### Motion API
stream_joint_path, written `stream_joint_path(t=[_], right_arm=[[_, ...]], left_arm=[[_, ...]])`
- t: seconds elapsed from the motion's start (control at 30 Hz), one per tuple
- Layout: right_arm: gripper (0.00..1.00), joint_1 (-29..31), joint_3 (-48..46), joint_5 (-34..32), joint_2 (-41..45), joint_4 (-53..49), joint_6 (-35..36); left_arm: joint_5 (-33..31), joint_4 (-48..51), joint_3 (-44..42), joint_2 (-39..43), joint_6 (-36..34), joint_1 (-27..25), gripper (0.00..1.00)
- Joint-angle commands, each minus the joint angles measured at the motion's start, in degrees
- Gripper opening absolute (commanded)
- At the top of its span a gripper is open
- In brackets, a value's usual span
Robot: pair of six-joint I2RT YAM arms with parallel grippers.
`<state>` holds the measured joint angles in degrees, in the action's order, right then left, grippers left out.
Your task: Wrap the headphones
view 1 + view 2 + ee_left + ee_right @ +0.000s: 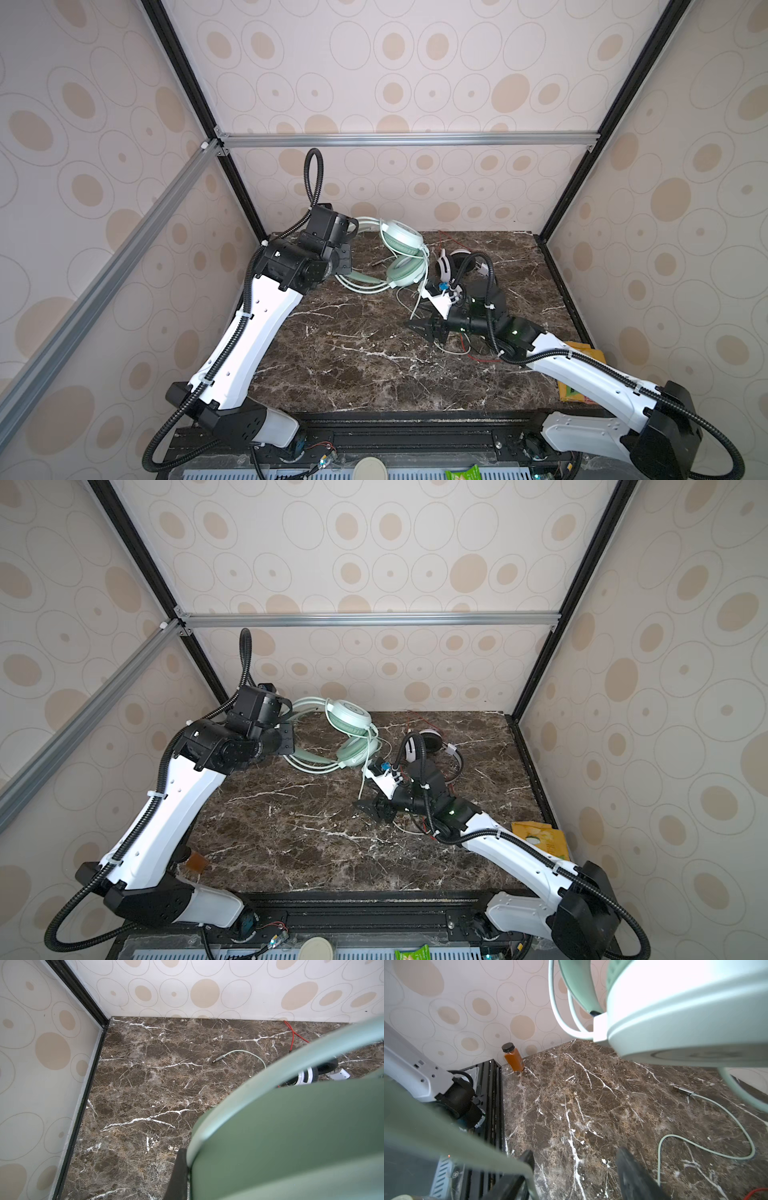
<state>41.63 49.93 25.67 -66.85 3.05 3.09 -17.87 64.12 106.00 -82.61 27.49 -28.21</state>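
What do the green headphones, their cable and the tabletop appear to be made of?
The green headphones: smooth, glossy plastic cups, going by the even sheen and hard edges. The cable: a pale green rubbery sheath lying in loose curves, ending in a metallic plug. The tabletop: a polished brown marble look with white veins; it could be printed laminate.

Open marble tabletop (332, 365) front-centre, mint-green headset (401, 235) and white-and-black headset (445, 266) blocking the back, bottle (512, 1059) at front-left corner
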Motion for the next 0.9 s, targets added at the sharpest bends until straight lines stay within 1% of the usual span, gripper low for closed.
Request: stream_joint_path(t=[0.0, 0.17, 0.3, 0.37, 0.53, 0.6, 0.63, 0.8, 0.87], right_arm=[[0.72, 0.20, 1.00, -1.20, 2.21, 2.58, -0.84], [0.71, 0.13, 0.88, -4.88, 3.60, 5.69, -5.39], [0.64, 0.14, 0.21, -4.38, 5.03, 8.58, -8.18], [0.55, 0.20, 0.36, -3.41, 5.24, 8.98, -9.12], [0.20, 0.16, 0.44, -2.66, 5.80, 8.08, -9.82], [0.05, 0.17, 1.00, -2.46, 6.44, 6.07, -9.36], [0.00, 0.20, 1.61, -2.07, 6.77, 4.17, -8.62], [0.00, 1.13, 8.93, -2.60, 7.81, -11.60, -2.57], [0.00, 1.66, 11.08, -3.72, 8.55, -15.68, -0.63]], left_arm=[[1.57, -5.05, 0.29, 2.18, 2.90, 0.52, 0.00], [1.61, -5.47, -0.90, 2.94, 3.14, 0.70, 0.00], [1.54, -5.42, -1.40, 3.66, 3.19, 1.00, 0.00], [1.61, -5.33, -1.49, 3.82, 3.19, 1.14, 0.00], [1.82, -5.32, -1.66, 4.39, 3.21, 1.47, 0.00], [2.19, -5.54, -1.89, 4.62, 3.28, 1.65, 0.00], [2.55, -5.78, -2.01, 4.68, 3.28, 1.75, 0.00], [3.60, -6.89, -2.78, 4.50, 3.54, 2.11, 0.00], [3.80, -7.33, -2.98, 4.40, 3.67, 2.19, 0.00]])
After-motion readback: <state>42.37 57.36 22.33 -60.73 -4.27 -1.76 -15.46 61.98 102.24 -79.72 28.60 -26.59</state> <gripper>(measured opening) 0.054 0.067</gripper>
